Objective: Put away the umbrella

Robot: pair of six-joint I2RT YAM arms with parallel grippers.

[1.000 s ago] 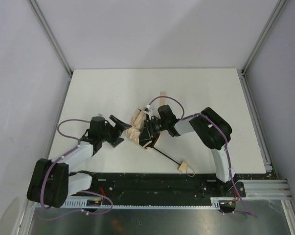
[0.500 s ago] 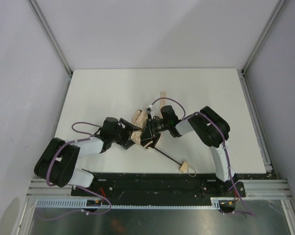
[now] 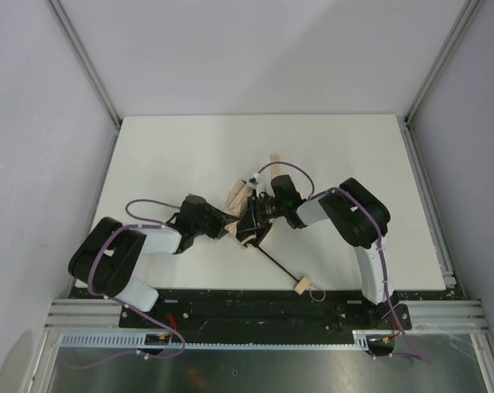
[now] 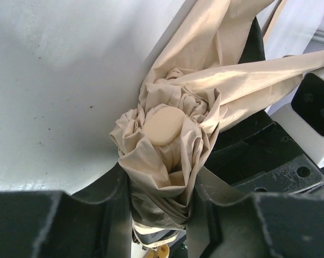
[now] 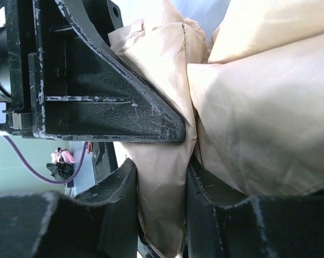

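Note:
The umbrella (image 3: 243, 214) lies bunched in the middle of the white table, tan fabric crumpled between both arms. Its thin black shaft (image 3: 275, 263) runs toward the near edge and ends in a pale tan knob handle (image 3: 302, 285). My left gripper (image 4: 160, 199) is shut on the gathered canopy (image 4: 167, 161) just below the round tan top cap (image 4: 163, 124). My right gripper (image 5: 162, 193) is shut on a fold of the same fabric (image 5: 164, 161) from the other side, and the left gripper's black finger (image 5: 108, 97) shows close above it.
A tan strap piece (image 3: 272, 157) lies on the table (image 3: 173, 147) behind the umbrella. Metal frame posts stand at the table's back corners. A black rail (image 3: 230, 304) with the arm bases runs along the near edge.
My left gripper has moved right to the umbrella and shut on the bunched canopy; a second ago it stood open beside it. The right gripper has kept its hold. The handle shifted slightly left.

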